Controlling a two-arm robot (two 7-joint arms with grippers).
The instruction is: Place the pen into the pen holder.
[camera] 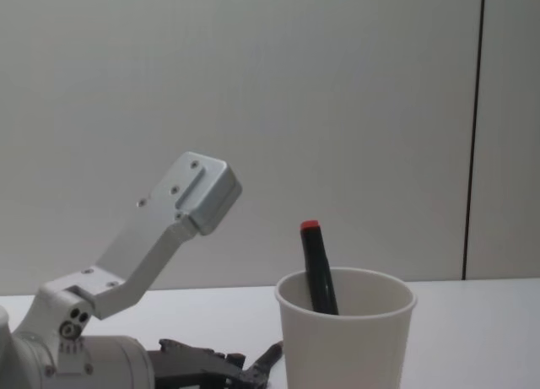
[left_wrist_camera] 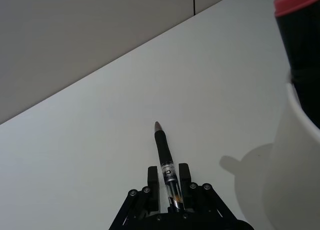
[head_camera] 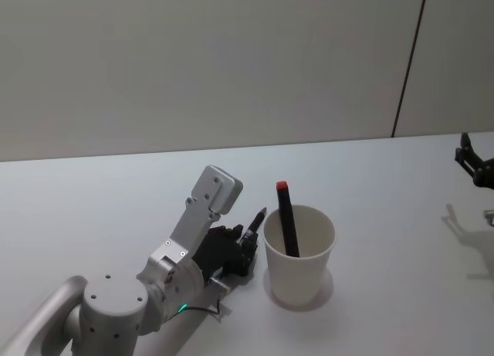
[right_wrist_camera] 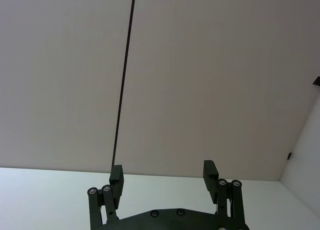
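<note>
— So, what's where on the counter (head_camera: 386, 209)?
— The left gripper (head_camera: 245, 246) lies low toward the near edge, just left of the pen holder (head_camera: 299, 272). The right gripper (right_wrist_camera: 162, 176) hangs off toward the right side, jaws apart and empty.
— And the left jaws?
— Closing around the pen (left_wrist_camera: 164, 157), its tip near the holder's rim, outside. A red-capped marker (head_camera: 287, 217) leans inside the holder.

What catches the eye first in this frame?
A white pen holder stands on the table with a red-capped black marker leaning inside it. Just to its left, the left gripper sits low, closing around a pen whose tip is close beside the rim. The right gripper hangs open far to the right.
</note>
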